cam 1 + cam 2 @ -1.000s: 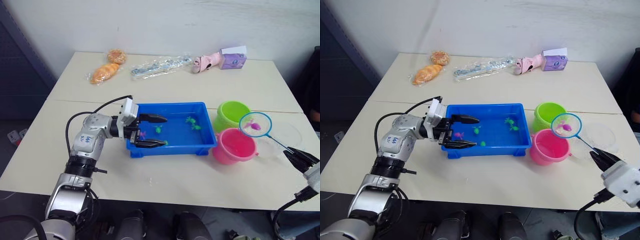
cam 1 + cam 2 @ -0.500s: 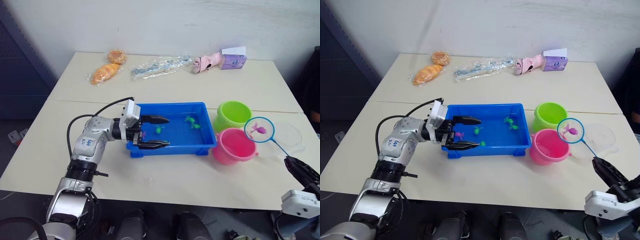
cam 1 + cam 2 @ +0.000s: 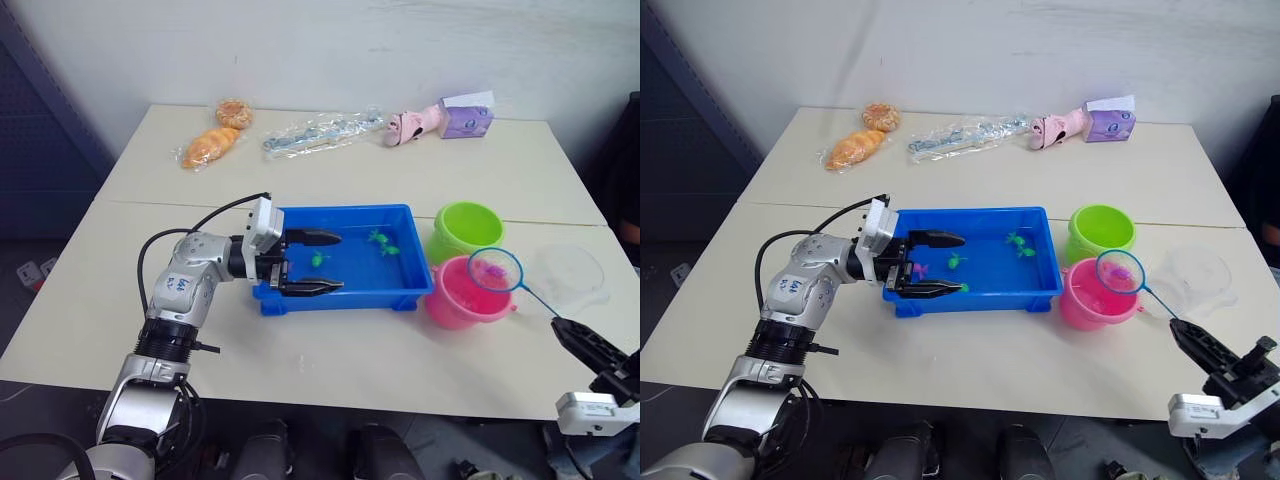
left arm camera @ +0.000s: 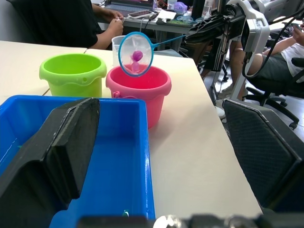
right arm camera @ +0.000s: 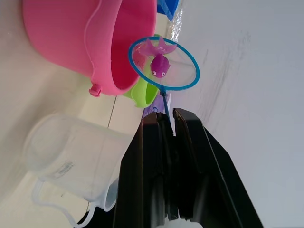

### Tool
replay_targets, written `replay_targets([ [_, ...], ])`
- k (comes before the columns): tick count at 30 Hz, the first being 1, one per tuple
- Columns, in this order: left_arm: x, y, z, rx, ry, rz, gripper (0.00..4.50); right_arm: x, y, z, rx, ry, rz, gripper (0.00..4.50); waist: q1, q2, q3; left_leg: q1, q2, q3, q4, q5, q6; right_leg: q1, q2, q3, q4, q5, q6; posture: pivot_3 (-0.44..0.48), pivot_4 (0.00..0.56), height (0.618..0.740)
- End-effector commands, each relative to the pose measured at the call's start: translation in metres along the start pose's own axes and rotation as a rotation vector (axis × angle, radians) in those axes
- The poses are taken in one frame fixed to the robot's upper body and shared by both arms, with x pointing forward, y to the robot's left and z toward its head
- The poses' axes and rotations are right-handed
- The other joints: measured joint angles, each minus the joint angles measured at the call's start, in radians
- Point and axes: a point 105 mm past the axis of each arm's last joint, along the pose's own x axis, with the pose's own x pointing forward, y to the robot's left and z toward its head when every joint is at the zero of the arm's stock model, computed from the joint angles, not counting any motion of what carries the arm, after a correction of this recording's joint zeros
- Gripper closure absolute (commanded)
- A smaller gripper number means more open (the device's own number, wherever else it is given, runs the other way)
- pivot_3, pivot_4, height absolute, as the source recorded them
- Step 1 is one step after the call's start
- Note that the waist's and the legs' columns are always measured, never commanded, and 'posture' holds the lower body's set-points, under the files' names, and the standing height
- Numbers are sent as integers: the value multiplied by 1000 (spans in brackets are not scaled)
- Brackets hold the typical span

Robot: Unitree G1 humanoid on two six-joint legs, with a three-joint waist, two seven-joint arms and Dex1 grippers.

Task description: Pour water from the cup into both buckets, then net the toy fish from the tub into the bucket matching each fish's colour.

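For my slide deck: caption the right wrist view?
Right gripper holds the net with a pink fish beside the pink bucket.

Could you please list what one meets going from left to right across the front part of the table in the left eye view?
Left gripper → blue tub → pink bucket → clear cup.

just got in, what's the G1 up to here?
Sorting toy fish by colour. The right gripper is shut on the net, which carries a pink fish and sits over the pink bucket. The left gripper, open, hovers over the left end of the blue tub, where several fish remain. The green bucket stands just behind; the clear cup sits to the right.
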Motion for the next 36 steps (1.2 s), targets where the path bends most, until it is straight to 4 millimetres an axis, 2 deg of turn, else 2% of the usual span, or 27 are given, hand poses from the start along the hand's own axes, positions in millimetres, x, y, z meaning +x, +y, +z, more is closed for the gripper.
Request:
replay_targets([
  [1,3,-3,12,53,-19,-22,58,-3,9,-6,8,-7,10,4500,0,0,0,0,0,0,0,0,0,0,0,0,0,0,0,0,150,740],
  [3,2,-1,13,54,-20,-13,58,-10,9,-27,0,83,-7,4500,0,0,0,0,0,0,0,0,0,0,0,0,0,0,0,0,150,740],
  [4,2,0,14,53,-22,-8,58,-10,10,-31,-1,86,-8,4500,0,0,0,0,0,0,0,0,0,0,0,0,0,0,0,0,150,740],
  [8,2,-2,12,49,-18,-16,58,-12,20,-24,1,38,9,4500,0,0,0,0,0,1,0,0,0,0,0,0,0,0,0,0,150,740],
  [12,2,-3,12,47,-16,-18,58,-12,20,-25,4,38,-21,4500,0,0,0,0,0,0,-1,0,0,0,0,0,0,0,-1,0,150,740],
  [22,3,-2,12,44,-19,-22,58,10,4,-18,-33,-21,-87,4500,-1,0,0,1,0,1,-1,1,0,0,0,1,0,0,0,0,150,740],
  [26,4,-3,12,42,-24,-21,58,14,2,-23,-43,10,-96,4500,-1,0,0,1,0,1,-1,1,0,0,0,1,0,0,0,0,150,740],
  [30,4,-3,11,43,-25,-21,58,20,1,-18,-22,-17,-99,4500,-1,0,0,1,0,1,0,1,0,1,0,1,0,0,0,0,150,740],
  [32,0,-2,13,46,-26,-6,58,20,-12,-22,56,12,-151,4500,-1,0,0,1,0,1,0,1,0,1,0,1,0,0,0,0,150,740],
  [33,-4,-2,13,46,-25,0,58,17,-17,-17,136,-7,-169,4500,-1,0,0,1,0,1,0,1,0,0,0,1,0,0,0,0,150,740],
  [36,-19,-2,12,43,-17,35,58,13,-42,15,403,-164,-211,4500,-1,0,0,1,0,1,-1,1,0,0,0,1,0,-1,0,0,150,740],
])
